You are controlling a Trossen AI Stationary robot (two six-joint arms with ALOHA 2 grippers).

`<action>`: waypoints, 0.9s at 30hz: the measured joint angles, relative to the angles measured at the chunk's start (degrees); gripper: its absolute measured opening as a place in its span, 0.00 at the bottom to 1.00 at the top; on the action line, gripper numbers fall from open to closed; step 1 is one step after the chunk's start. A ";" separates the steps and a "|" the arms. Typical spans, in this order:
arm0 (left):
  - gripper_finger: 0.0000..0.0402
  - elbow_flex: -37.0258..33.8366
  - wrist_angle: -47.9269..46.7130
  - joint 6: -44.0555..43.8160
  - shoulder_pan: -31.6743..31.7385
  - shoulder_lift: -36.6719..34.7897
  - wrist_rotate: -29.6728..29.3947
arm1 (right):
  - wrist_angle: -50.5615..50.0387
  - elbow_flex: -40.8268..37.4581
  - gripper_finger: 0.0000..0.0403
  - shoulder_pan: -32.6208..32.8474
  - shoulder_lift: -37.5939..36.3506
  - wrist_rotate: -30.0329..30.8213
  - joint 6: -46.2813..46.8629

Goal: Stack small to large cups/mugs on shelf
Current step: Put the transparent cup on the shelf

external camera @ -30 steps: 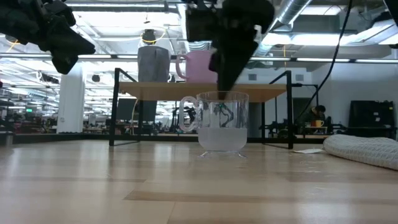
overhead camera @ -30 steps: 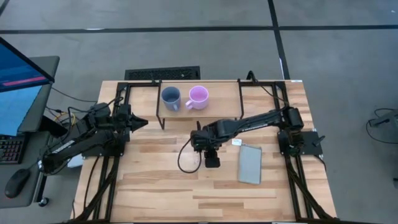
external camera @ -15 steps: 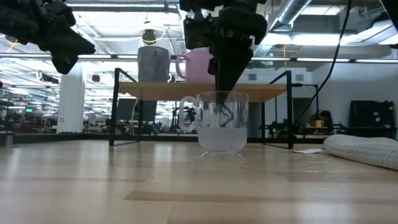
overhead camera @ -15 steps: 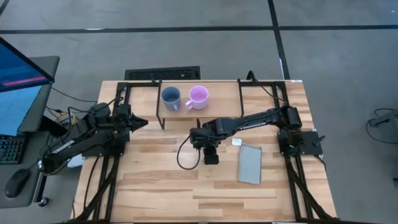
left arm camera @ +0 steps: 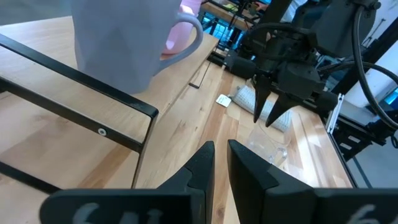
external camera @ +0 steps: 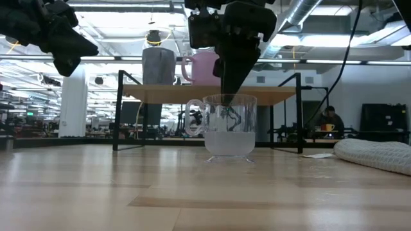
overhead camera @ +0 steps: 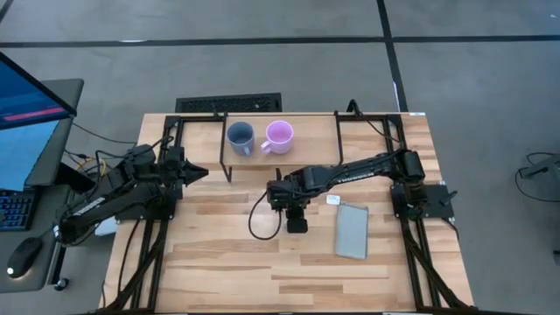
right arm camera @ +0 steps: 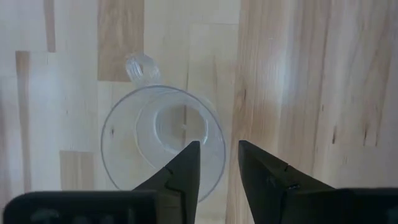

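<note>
Two mugs fill the shelf's left half; its right half lies bare. A grey pad lies on the table right of the shelf's front.

The tabletop is pale jointed wood with a smooth, faintly glossy finish. The cup is clear glass, cloudy low down. The shelf has a wooden board on thin black metal legs. The pad looks like soft grey cloth.

Open-plan robotics lab: exposed ceiling ducts, monitor, desks behind.
</note>
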 joint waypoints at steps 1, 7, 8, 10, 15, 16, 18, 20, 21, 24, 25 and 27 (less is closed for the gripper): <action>0.08 0.00 0.00 0.00 0.00 -0.02 0.00 | -0.02 0.00 0.32 0.02 0.00 0.00 0.00; 0.08 0.00 0.00 0.00 0.00 -0.01 0.02 | 0.18 0.00 0.31 0.39 0.00 -0.04 0.13; 0.08 0.00 0.00 0.02 0.02 0.00 0.02 | 0.18 0.00 0.31 0.37 0.00 -0.07 0.33; 0.08 0.00 0.00 0.02 0.00 -0.02 0.02 | 0.15 0.00 0.31 0.30 0.00 -0.13 0.44; 0.08 0.00 0.00 0.02 0.02 0.00 0.02 | 0.15 0.02 0.31 0.15 0.00 -0.13 0.21; 0.08 0.00 0.00 0.02 0.02 -0.02 0.02 | 0.15 0.02 0.31 0.17 0.00 -0.13 0.15; 0.08 0.00 0.00 0.02 0.00 -0.02 0.02 | 0.15 0.02 0.31 0.20 0.00 -0.13 0.14; 0.08 0.00 0.00 0.03 0.00 -0.02 0.02 | 0.18 0.02 0.31 0.24 0.00 -0.15 0.11; 0.08 0.00 0.00 0.04 0.01 -0.02 0.02 | 0.22 0.02 0.31 0.24 0.00 -0.15 0.15; 0.08 0.00 0.00 0.04 0.01 0.00 0.02 | 0.62 0.02 0.31 0.37 0.00 -0.15 0.46; 0.08 0.00 0.00 0.04 0.01 0.00 0.02 | 0.66 0.02 0.31 0.42 0.00 -0.15 0.48; 0.08 0.00 0.00 0.04 0.00 -0.01 0.00 | 0.64 0.02 0.31 0.52 0.00 -0.18 0.73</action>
